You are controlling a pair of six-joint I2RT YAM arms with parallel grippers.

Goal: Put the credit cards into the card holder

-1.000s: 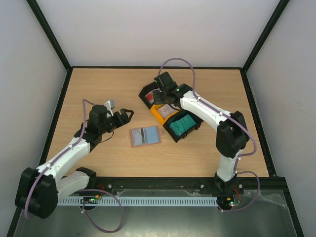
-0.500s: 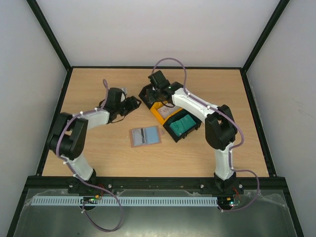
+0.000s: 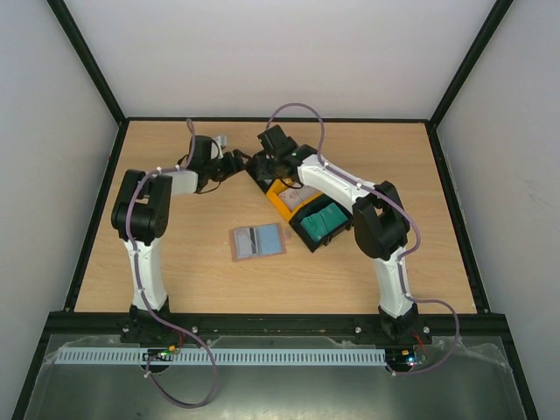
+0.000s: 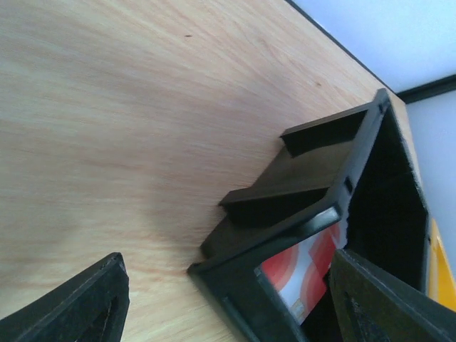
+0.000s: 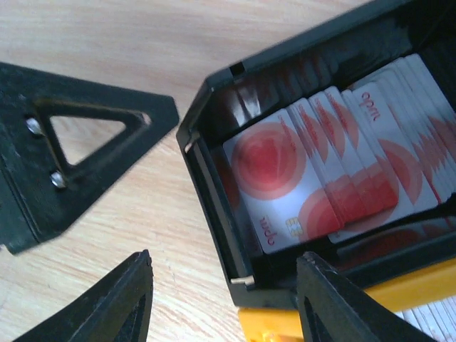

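From above, a pale wooden tabletop (image 3: 175,271) sits between plain white walls (image 3: 280,52), with a black rail (image 3: 280,325) along its near edge. The card holder (image 3: 257,241) lies open and flat near the middle, its blue-grey pockets facing up, well apart from both claws. Just to its right, three trays run in a diagonal row, touching one another. There is a near black tray (image 3: 337,234) holding teal credit cards (image 3: 322,220), an orange tray (image 3: 284,206) holding pale ones, and a far black tray (image 3: 258,175). The left claw (image 3: 241,164) reaches that far tray from the left. The right claw (image 3: 273,164) hangs over it and hides most of what it holds.

In the left wrist view, the left claw (image 4: 228,285) is released. Its fingers (image 4: 78,306) are spread wide, with a corner of the far black tray (image 4: 313,178) between them and nothing grasped. A red-and-white card (image 4: 303,267) shows inside that tray, and bare wood grain fills the rest.

In the right wrist view, the right claw (image 5: 221,285) is also released and straddles the tray's wall (image 5: 214,192), with one finger over bare wood. Red-and-white credit cards (image 5: 306,171) lie fanned in a stack inside the tray. One of the left claw's fingers (image 5: 28,199) sits just beside the tray's corner. A strip of the orange tray (image 5: 285,324) shows at the bottom edge.
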